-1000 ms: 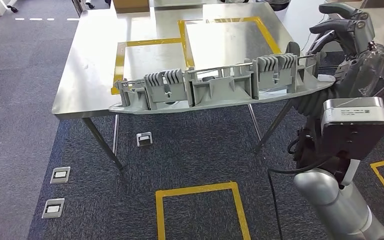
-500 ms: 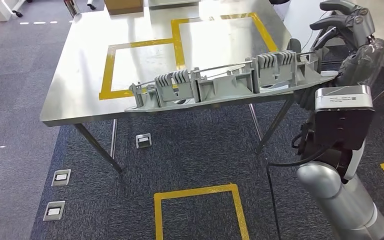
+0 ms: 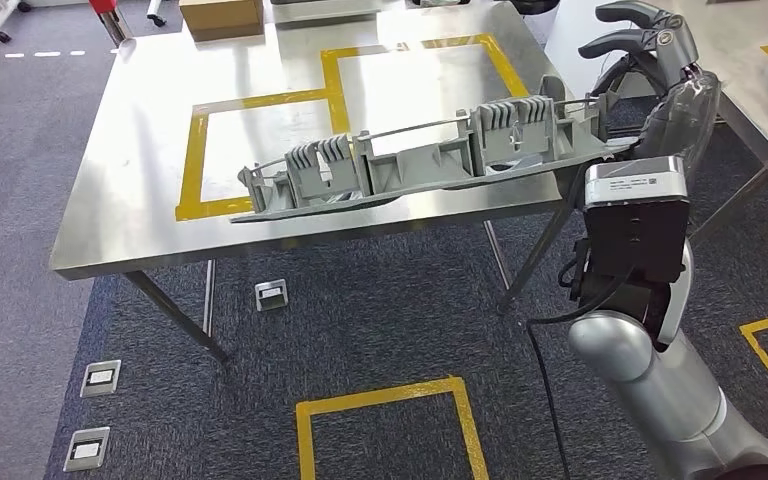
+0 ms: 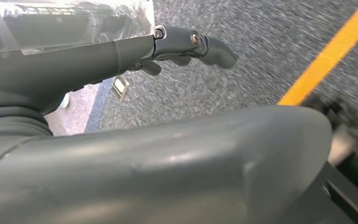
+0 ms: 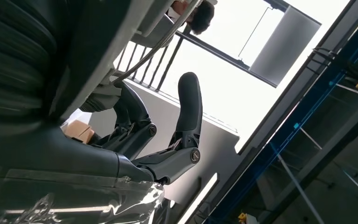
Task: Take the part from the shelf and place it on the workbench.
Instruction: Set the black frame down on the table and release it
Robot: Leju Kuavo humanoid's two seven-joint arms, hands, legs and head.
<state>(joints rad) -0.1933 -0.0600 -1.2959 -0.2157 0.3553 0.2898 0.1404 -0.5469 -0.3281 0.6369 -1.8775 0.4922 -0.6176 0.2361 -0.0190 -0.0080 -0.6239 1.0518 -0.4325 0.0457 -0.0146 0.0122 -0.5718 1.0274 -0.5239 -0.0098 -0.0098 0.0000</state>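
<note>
one long grey part (image 3: 415, 165) carried level over the bench's (image 3: 130, 215) front edge, running from about mid-front toward the front right corner; looks clear of the steel top, contact can't be confirmed; right hand (image 3: 660, 75) holds it at the right end only, fingers (image 5: 189, 105) wrapped round that end in the right wrist view, one dark finger sticking up free, so it's gripping the part; single-end hold means the far left end hangs out unsupported, likely why the part is kept flat and low rather than tilted; ribbed clip blocks face up, two clusters counted along its length, thin rod running over the top; left hand (image 4: 121, 154) hangs low beside the body over carpet, thumb and dark fingers (image 4: 186, 44) stretched out, nothing in it, reads as open; judgement: carry is nearly over, set-down not yet done, part needs to go further in off the edge, probably toward the taped zones; yellow tape outlines (image 3: 260, 100) on the bench: two rectangles, one front left, one rear right; one cardboard box (image 3: 222, 16) at the back edge; floor: one yellow taped square (image 3: 390, 395), three small floor sockets (image 3: 270, 294); a second bench corner far right
</note>
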